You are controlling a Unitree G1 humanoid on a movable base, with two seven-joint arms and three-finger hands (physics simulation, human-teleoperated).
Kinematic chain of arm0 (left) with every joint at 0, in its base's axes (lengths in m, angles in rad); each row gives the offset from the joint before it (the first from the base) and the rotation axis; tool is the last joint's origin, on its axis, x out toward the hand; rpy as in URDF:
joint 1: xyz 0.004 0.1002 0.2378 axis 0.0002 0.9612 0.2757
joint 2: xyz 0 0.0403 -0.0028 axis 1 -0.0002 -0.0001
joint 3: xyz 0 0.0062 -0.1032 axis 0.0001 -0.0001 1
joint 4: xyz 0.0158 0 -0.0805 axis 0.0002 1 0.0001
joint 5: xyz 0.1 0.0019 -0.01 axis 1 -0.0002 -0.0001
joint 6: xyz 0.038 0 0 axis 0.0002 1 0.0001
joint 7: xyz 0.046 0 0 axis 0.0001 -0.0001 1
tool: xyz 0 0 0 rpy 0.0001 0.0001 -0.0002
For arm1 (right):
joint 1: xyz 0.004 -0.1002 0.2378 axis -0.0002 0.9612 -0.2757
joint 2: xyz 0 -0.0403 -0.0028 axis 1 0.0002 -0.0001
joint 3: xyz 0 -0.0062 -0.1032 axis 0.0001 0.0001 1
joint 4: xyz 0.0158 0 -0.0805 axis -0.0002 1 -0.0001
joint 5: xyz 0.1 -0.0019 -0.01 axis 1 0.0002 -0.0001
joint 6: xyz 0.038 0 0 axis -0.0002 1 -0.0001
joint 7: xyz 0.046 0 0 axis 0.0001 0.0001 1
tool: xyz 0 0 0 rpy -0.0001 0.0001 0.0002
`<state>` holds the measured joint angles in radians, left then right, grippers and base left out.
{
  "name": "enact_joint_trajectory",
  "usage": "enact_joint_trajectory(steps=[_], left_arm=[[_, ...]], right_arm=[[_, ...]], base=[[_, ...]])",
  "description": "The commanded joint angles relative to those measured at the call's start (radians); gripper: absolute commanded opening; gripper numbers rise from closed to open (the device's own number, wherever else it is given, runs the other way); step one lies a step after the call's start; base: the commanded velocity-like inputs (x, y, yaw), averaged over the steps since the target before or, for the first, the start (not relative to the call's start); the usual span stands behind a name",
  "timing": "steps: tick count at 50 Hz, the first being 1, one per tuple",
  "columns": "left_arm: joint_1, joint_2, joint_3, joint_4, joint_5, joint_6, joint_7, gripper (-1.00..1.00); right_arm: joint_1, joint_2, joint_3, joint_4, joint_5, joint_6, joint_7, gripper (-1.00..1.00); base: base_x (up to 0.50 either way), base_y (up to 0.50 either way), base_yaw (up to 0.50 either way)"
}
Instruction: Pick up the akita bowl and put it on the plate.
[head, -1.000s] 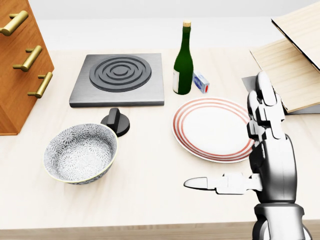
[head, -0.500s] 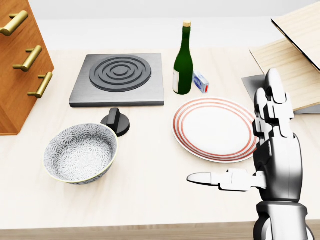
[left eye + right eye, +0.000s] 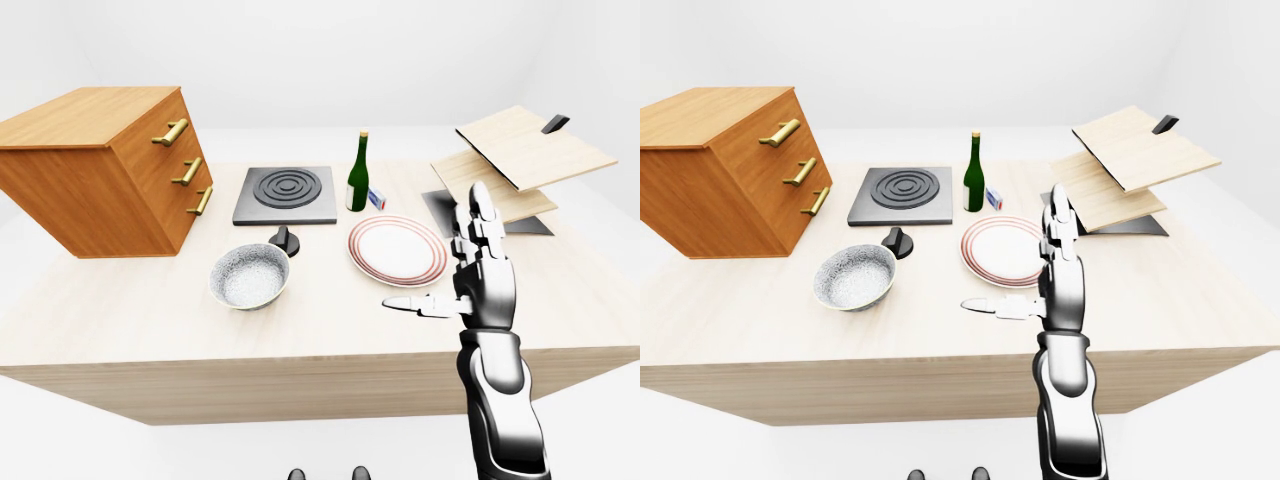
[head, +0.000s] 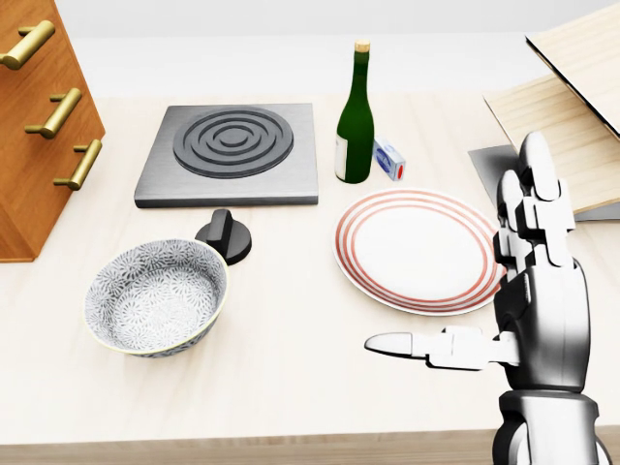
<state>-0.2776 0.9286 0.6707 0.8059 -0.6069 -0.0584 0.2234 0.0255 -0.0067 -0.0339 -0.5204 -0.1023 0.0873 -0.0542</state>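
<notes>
- Left-eye view: the right hand (image 3: 485, 290) is held up over the surface (image 3: 330, 335) and holds nothing. Its fingers (image 3: 478, 215) are straight, close together and pointing up-view, and the thumb (image 3: 405, 303) juts toward the view's left. The left hand is not in view. The plate (image 3: 397, 250) lies just left of the upright fingers, and the wooden boards (image 3: 520, 160) are above and right of them.
- Head view: the akita bowl (image 4: 155, 295) sits upright on the surface with nothing in it, well to the left of the thumb tip and touching nothing. The black knob (image 4: 225, 235) is just beside the bowl's upper-right rim. The hotplate (image 4: 231, 150), bottle (image 4: 355, 116) and small box (image 4: 389, 158) are left of the fingertips.
- Right-eye view: the layout is the same. The drawer cabinet (image 3: 730, 170) is far left of the fingers, beyond the bowl.
- Handling (judged): the bowl looks like glazed ceramic, so rigid, fairly weighty, slick and liable to chip.
- Hold (judged): take the rim on the side nearest the thumb, thumb inside the wall and fingers outside. Lower it gently onto the plate.
</notes>
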Motion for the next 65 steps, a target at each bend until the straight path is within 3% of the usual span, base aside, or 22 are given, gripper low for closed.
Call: enact_joint_trajectory(steps=[1, 8, 10, 18, 34, 65], left_arm=[[0.0, 0.002, 0.0, 0.003, -0.001, -0.001, -0.001, 1.0], [0.0, 0.002, 0.0, 0.003, -0.001, -0.001, -0.001, 1.0], [-0.003, 0.001, -0.001, 0.008, 0.001, -0.021, -0.008, 1.0], [-0.003, 0.004, -0.006, 0.012, 0.006, -0.029, -0.015, 1.0], [-0.004, 0.004, -0.008, 0.017, 0.011, -0.029, -0.018, 1.0], [-0.005, 0.003, -0.008, 0.017, 0.003, -0.029, -0.014, 1.0]], right_arm=[[0.0, 0.0, 0.0, -0.001, 0.001, 0.0, -0.004, 0.96], [0.0, 0.0, 0.0, -0.001, 0.001, 0.0, -0.004, 0.96], [0.005, 0.004, -0.011, 0.012, 0.012, 0.0, -0.013, 0.96], [-0.002, 0.005, 0.007, 0.005, 0.03, 0.0, -0.01, 0.96], [-0.001, 0.0, 0.01, -0.006, 0.028, 0.0, 0.011, 0.96], [0.003, -0.001, 0.01, -0.015, 0.015, 0.0, 0.014, 0.96]], base=[[0.0, 0.0, 0.0], [0.0, 0.0, 0.0], [0.0, 0.0, 0.0], [0.0, 0.0, 0.0], [0.02, 0.0, 0.0], [0.34, 0.0, 0.0]])
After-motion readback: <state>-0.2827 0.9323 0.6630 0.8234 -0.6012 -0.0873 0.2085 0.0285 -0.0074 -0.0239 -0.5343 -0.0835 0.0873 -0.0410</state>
